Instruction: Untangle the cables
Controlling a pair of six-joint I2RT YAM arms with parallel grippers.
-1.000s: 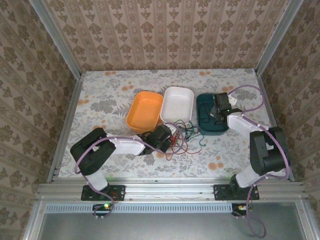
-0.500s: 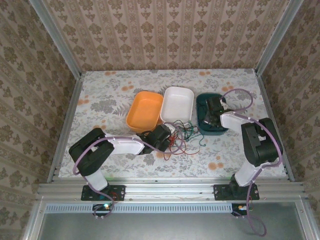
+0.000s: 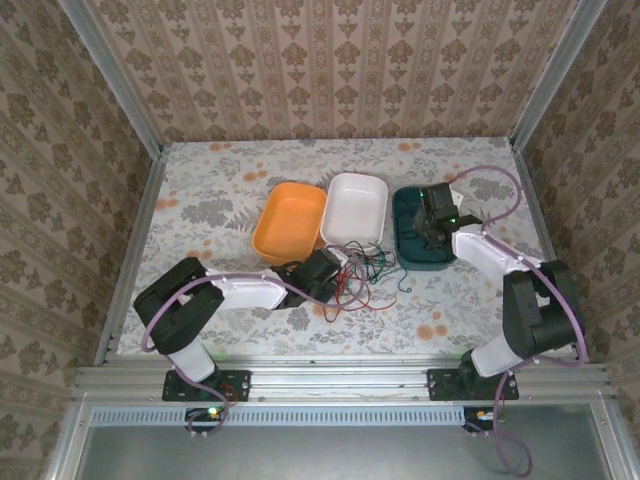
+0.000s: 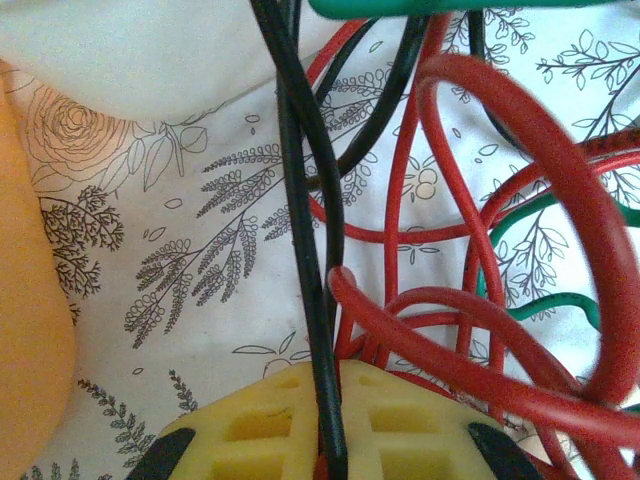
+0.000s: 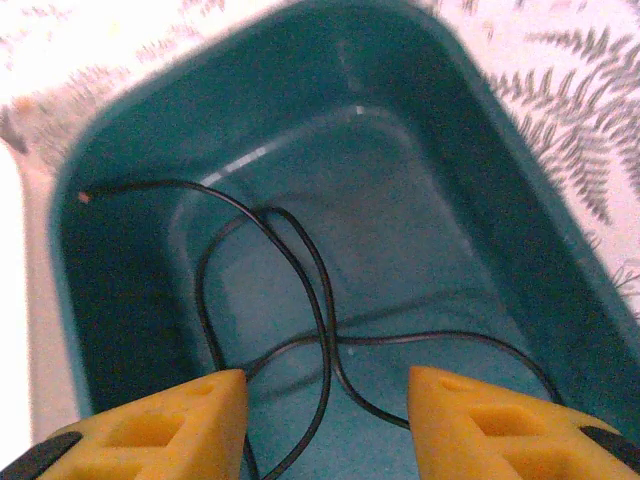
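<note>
Cables (image 3: 358, 275) lie tangled; your left jaws pinch them. At two o'clock, your right jaws gape over the tray (image 3: 405, 240).

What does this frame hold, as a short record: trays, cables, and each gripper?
trays: orange tray, white tray, teal tray, side by side
tangle: red, green and black cables, in front of the white tray
teal tray contents: one looped black cable
left gripper: shut on a black strand of the tangle
right gripper: open, above the teal tray

Floral table (image 3: 205, 190), three trays (image 3: 288, 224), tangled cables (image 3: 366, 272)
</note>
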